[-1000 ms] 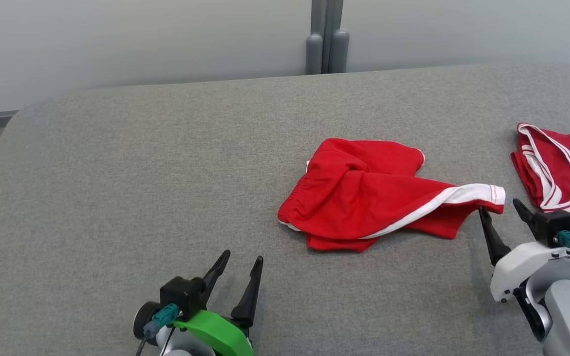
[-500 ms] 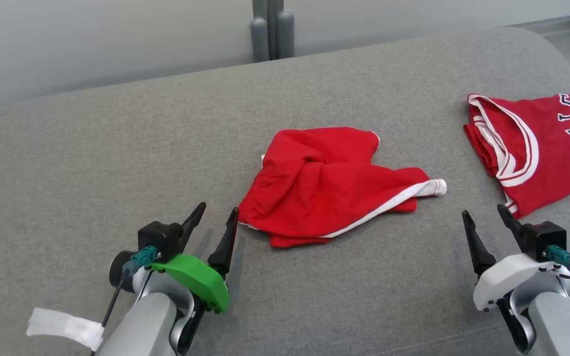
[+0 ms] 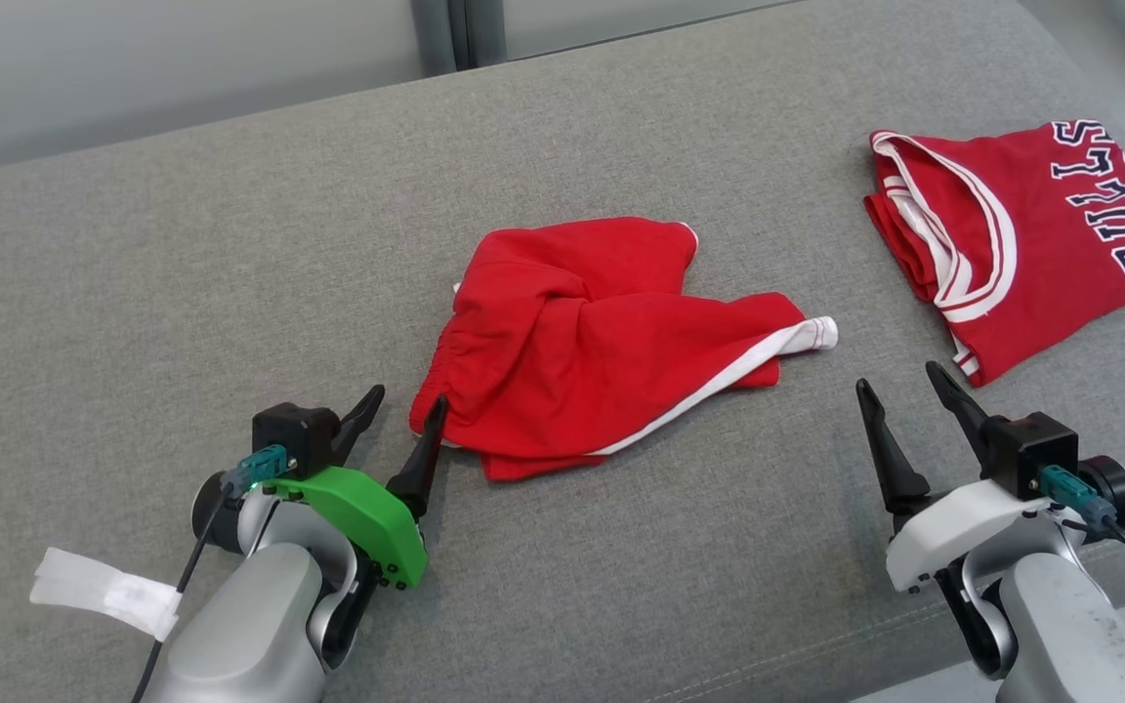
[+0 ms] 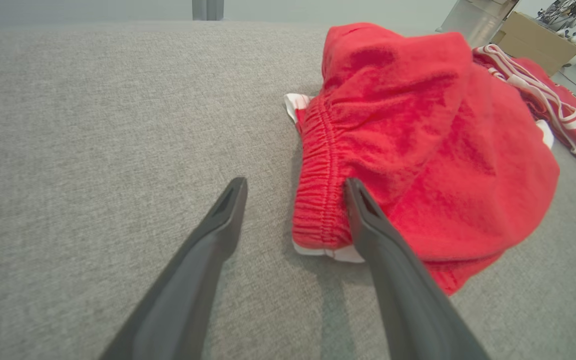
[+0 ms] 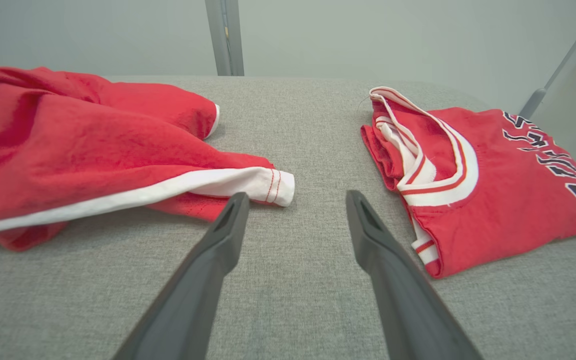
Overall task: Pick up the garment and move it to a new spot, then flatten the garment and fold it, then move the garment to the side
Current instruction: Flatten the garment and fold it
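Observation:
The garment (image 3: 602, 332), red shorts with white trim, lies crumpled in the middle of the grey padded table (image 3: 182, 273). My left gripper (image 3: 408, 398) is open at the shorts' near-left corner. In the left wrist view the elastic waistband (image 4: 318, 200) sits between the fingers of the left gripper (image 4: 295, 184), with the right finger against the cloth. My right gripper (image 3: 896, 379) is open and empty, low over the table, a little right of the shorts' white hem (image 5: 268, 185). In the right wrist view the right gripper (image 5: 296, 195) points between the garment (image 5: 68, 140) and a jersey.
A folded red jersey (image 3: 1021, 234) with white trim and dark letters lies at the table's far right, also seen as the jersey (image 5: 473, 200) close to my right finger. A grey post (image 3: 455, 34) stands behind the table. A cardboard box (image 4: 533, 45) sits beyond the table.
The head camera has swung right and down. My left gripper has come up to the shorts' waistband. My right gripper has opened wider and drawn back from the white hem.

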`<state>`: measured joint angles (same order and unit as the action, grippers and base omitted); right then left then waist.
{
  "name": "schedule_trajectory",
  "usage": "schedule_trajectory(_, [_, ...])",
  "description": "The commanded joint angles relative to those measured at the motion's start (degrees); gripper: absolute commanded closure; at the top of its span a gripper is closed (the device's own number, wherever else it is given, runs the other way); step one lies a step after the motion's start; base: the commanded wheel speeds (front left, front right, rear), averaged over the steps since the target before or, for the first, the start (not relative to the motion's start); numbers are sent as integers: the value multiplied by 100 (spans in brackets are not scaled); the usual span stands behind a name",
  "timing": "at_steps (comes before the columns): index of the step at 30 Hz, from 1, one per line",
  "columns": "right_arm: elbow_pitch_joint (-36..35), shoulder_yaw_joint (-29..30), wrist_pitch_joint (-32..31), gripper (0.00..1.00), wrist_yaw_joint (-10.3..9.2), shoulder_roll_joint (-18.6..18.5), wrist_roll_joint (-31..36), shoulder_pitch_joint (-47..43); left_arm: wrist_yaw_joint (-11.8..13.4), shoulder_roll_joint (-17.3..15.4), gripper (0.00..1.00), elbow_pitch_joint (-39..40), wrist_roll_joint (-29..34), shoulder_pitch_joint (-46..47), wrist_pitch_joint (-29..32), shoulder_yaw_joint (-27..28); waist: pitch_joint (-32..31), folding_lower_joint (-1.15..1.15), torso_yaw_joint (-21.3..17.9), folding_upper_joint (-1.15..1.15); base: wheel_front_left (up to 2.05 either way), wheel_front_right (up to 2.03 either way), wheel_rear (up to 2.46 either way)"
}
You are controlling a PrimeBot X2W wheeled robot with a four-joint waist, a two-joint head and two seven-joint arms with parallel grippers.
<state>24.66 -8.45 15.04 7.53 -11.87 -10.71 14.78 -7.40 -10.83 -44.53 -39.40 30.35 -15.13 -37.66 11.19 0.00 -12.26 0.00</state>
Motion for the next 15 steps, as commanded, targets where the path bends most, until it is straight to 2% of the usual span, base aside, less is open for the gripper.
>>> schedule_trajectory(1, [-36, -28, 15, 0, -10, 17, 33, 80, -10, -58, 0, -45, -103, 124, 3, -88, 52, 0, -55, 0, 0, 0, 0])
schedule_trajectory(10, [-13, -48, 15, 0, -10, 40, 14, 78, -10, -240, 0, -34, -789, 325, 3, -899, 84, 0, -89, 0, 0, 0, 0])
schedule_trajectory(11, [-10, -48, 15, 0, -10, 47, 15, 76, -10, -264, 8, -14, -849, 352, 3, -981, 85, 0, -89, 0, 0, 0, 0])
schedule_trajectory(13, [-22, -29, 15, 0, -10, 65, 22, 68, -10, -295, 57, 78, -909, 417, 3, -1056, 87, 0, -86, 0, 0, 0, 0])
schedule_trajectory(15, [-29, -11, 15, 0, -10, 68, 25, 63, -11, -345, 100, 169, -918, 447, 3, -1085, 95, 0, -74, 0, 0, 0, 0])
